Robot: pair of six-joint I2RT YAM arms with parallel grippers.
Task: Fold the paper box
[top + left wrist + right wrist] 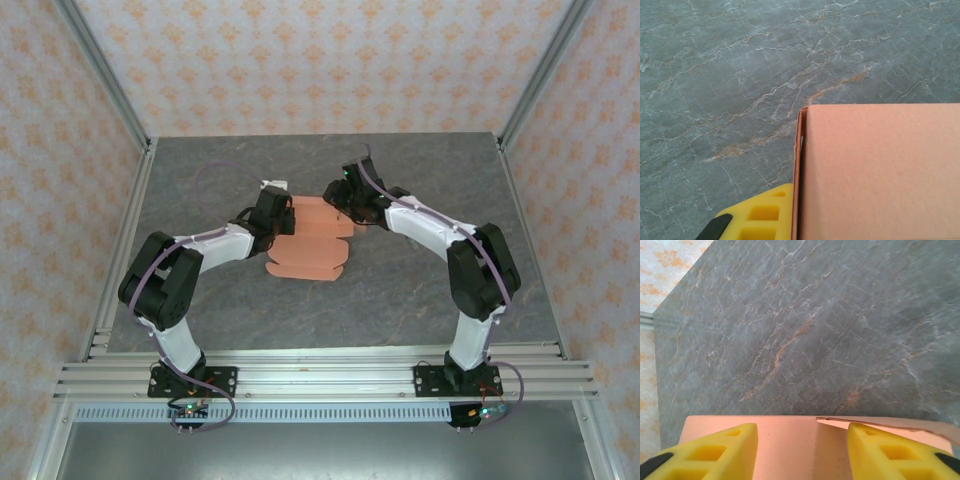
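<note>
walls: pale paper with an orange flower pattern, closing in the back and both sides
table: grey marbled top with rusty veins, carrying everything else
frame rail: silver aluminium bars across the near edge, with both arm bases bolted on
left arm: black and white, elbow bent out to the left, forearm reaching in towards the middle
right arm: mirrors it on the right, forearm reaching in from the other side
paper box: salmon-orange card at the middle of the table between the two wrists, partly folded; its near end lies flat with a notched outline, its far end is layered
left gripper: at the card's left edge, fingers together and pinched on it; in the left wrist view one yellow finger touches the doubled card edge, and the card covers the other
right gripper: at the card's far right corner, fingers apart and holding nothing; both yellow pads sit over the card, a raised flap edge beside the right one
</note>
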